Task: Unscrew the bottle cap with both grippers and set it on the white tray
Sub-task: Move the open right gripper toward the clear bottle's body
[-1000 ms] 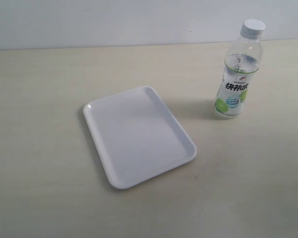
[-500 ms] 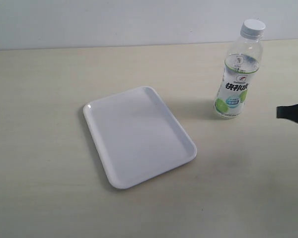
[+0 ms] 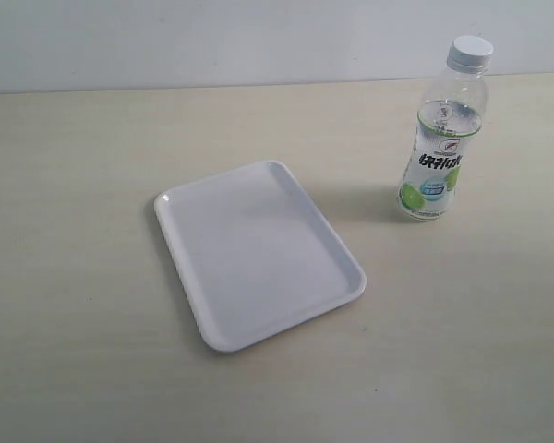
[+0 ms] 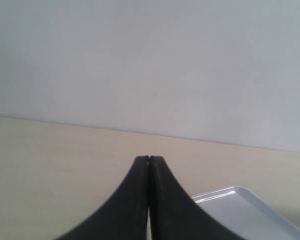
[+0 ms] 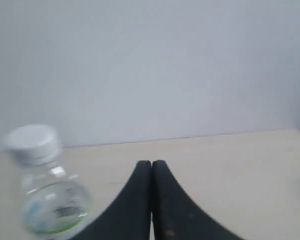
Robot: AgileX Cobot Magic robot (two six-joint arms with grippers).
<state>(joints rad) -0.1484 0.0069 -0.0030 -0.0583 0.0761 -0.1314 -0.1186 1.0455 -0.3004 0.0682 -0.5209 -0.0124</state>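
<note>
The clear bottle with its white-and-green label stands upright at the back right of the table, the white cap screwed on top. The white tray lies flat and bare near the middle. Neither gripper shows in the exterior view. In the left wrist view my left gripper is shut, fingers pressed together, holding nothing, with a corner of the tray beside it. In the right wrist view my right gripper is shut and empty, and the blurred bottle with its cap stands apart from it.
The pale wooden table runs back to a plain light wall.
Half a second ago a black gripper tip poked in at the right edge of the exterior view; it has since withdrawn out of frame. Bottle and tray have not moved.
</note>
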